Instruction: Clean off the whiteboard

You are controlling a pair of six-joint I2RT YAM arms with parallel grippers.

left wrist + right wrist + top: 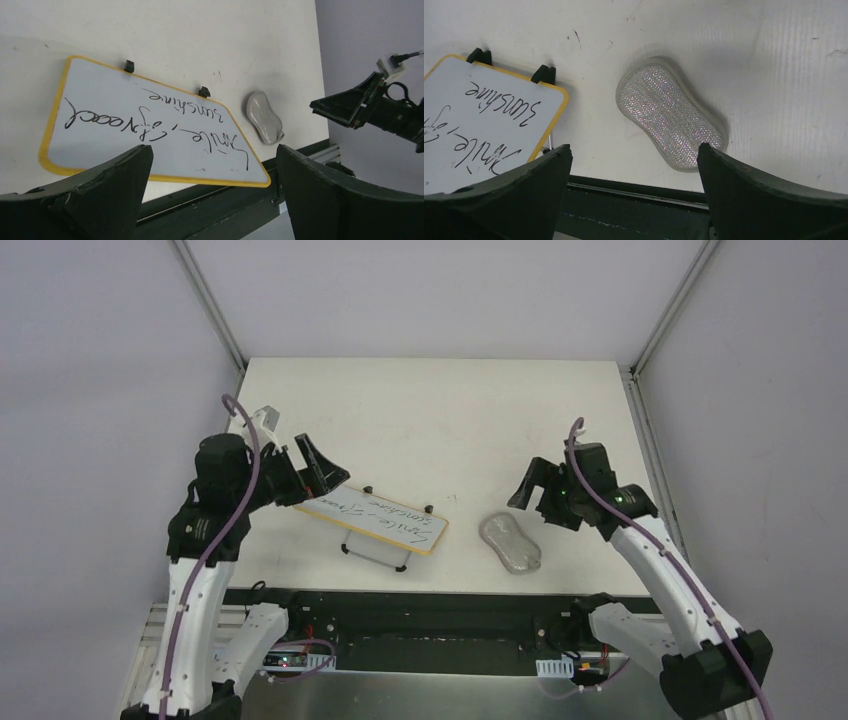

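Both pincers gape empty. The grey pad (671, 117) lies just ahead of the right gripper (634, 195), and the whiteboard (150, 130) lies just ahead of and below the left gripper (212, 190), its writing untouched. The low pad could skid away from closing jaws (the board too, if wiped unbraced). From above, the left gripper hides one board corner; the middle word is illegible.

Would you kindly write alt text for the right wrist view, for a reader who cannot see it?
A grey, bean-shaped textured pad lies untouched on the white table, beyond the right gripper's open dark fingers. At left, a yellow-rimmed whiteboard bears black handwriting, including "sunshine".
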